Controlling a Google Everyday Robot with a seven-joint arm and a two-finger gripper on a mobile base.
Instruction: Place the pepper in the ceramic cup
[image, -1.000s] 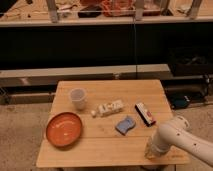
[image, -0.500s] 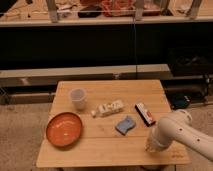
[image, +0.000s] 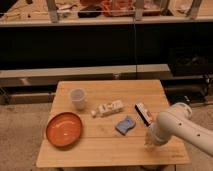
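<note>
Well, my gripper (image: 150, 143) hangs low over the near right of the table (image: 100, 150); whether it is spread or closed I cannot tell. There seems to be a slim black-and-white eraser just beyond it, right of the blue sponge (image: 126, 125) and well apart from the ceramic cup (image: 77, 98) at far left. I judge it light, firm, smooth and flat-sided, so I'd pinch across its thicker middle. I count one black-and-white eraser, one ceramic cup, one plate (image: 64, 129), one blue sponge, one pale bottle (image: 107, 108).

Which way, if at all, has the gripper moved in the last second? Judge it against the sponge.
Yes, slightly: the gripper, over the table's front right, has edged toward the sponge.
</note>
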